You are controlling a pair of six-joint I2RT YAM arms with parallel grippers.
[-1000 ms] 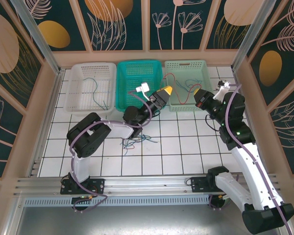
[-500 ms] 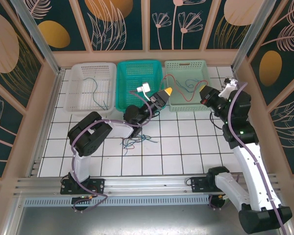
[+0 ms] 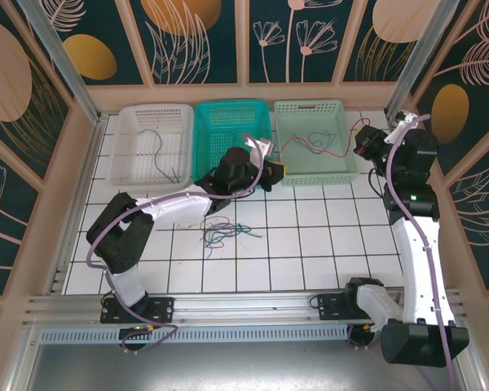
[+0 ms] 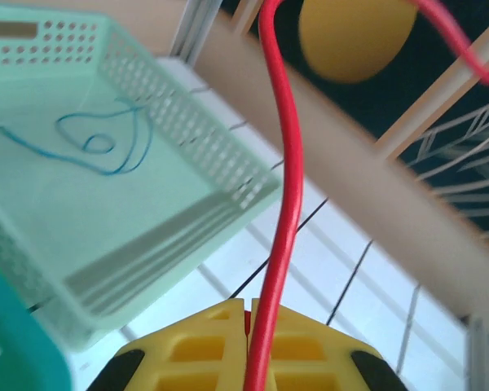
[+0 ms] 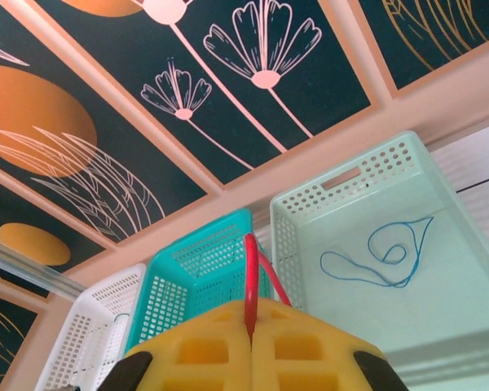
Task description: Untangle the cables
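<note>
A red cable (image 3: 342, 151) runs above the pale green basket (image 3: 340, 175) from one gripper to the other. My left gripper (image 3: 275, 169) is shut on one end by the basket's front left corner; in the left wrist view the red cable (image 4: 281, 204) rises from the shut yellow tips (image 4: 248, 314). My right gripper (image 3: 363, 145), beside the basket's right wall, is shut on the other end; the red cable (image 5: 250, 277) loops out of its tips (image 5: 251, 334). A tangle of blue, green and greyish cables (image 3: 220, 232) lies on the tiles. One blue cable (image 3: 316, 138) lies in the pale green basket.
A teal basket (image 3: 228, 130) stands in the middle at the back, and a white basket (image 3: 130, 167) with a thin blue-green wire (image 3: 159, 151) at the left. Side walls close in on both sides. Open tiles lie in front of the baskets.
The left gripper has shut on the red cable as its arm stretched out. The right gripper has swung right and back, drawing the red cable out over the pale green basket.
</note>
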